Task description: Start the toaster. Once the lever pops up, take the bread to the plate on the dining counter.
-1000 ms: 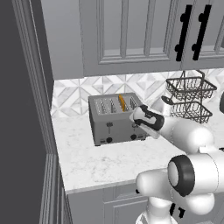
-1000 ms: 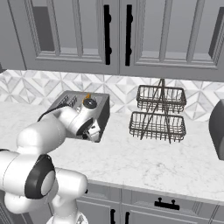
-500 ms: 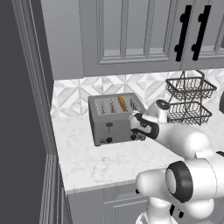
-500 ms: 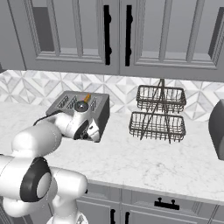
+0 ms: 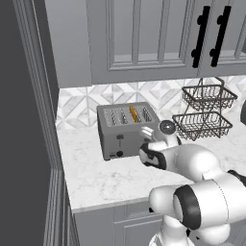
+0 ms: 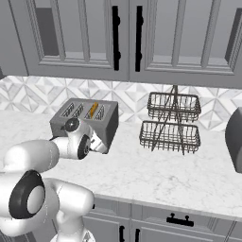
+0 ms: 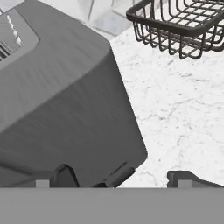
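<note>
Against the toaster (image 5: 126,130) front, the gripper (image 7: 118,177) — fingers spread — hides its right lever.

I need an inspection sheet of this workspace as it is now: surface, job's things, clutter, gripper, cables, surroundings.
Surface: white marble-look counter with grey veins.
Job's things: grey toaster stands near the backsplash; the bread sits upright in one of its slots, orange edge showing. One black lever and one knob show on the left of its front.
Clutter: two-tier black wire basket to the right of the toaster; part of a grey appliance at the right edge.
Gripper: gripper is close against the toaster's front lower corner, one fingertip before the toaster's face, the other over the counter; open.
Cables: nothing seen.
Surroundings: grey cabinets with black handles above, patterned tile backsplash.
</note>
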Robot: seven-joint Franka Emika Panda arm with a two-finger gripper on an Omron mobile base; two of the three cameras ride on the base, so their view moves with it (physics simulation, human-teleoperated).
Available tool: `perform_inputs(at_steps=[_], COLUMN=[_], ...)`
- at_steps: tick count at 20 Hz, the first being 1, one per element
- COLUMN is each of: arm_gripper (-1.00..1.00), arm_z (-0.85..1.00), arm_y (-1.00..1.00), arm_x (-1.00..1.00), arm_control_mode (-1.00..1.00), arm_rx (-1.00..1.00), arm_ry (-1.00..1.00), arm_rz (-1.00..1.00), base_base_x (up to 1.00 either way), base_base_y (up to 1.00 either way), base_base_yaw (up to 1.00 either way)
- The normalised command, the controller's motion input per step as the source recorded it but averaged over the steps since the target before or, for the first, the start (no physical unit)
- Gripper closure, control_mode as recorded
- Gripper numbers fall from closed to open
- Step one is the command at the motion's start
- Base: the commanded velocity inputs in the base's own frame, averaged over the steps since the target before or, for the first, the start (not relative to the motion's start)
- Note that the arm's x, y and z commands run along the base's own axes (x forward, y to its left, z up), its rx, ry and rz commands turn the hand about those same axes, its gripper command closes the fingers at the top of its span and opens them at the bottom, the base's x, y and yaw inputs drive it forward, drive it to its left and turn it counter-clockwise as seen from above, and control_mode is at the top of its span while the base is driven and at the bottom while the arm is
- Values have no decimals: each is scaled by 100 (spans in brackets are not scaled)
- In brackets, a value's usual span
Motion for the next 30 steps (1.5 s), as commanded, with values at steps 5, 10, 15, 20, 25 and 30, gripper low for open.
perform_inputs(at_steps=[5, 10, 15, 20, 25, 30], arm_gripper=[-100, -100, -100, -100, -100, -100], arm_z=[-77, -53, 65, 100, 100, 76], arm_y=[0, 0, 0, 20, 37, 33], arm_x=[-35, -53, -41, -35, -33, 1], arm_control_mode=[-100, -100, -100, -100, -100, -100], arm_rx=[-15, -13, 1, 0, -7, -13], arm_ry=[56, 56, 14, 0, -8, -6], arm_rz=[0, 0, 0, 3, 12, 18], base_base_x=[0, 0, 0, 0, 0, 0], base_base_y=[0, 0, 0, 0, 0, 0], base_base_yaw=[0, 0, 0, 0, 0, 0])
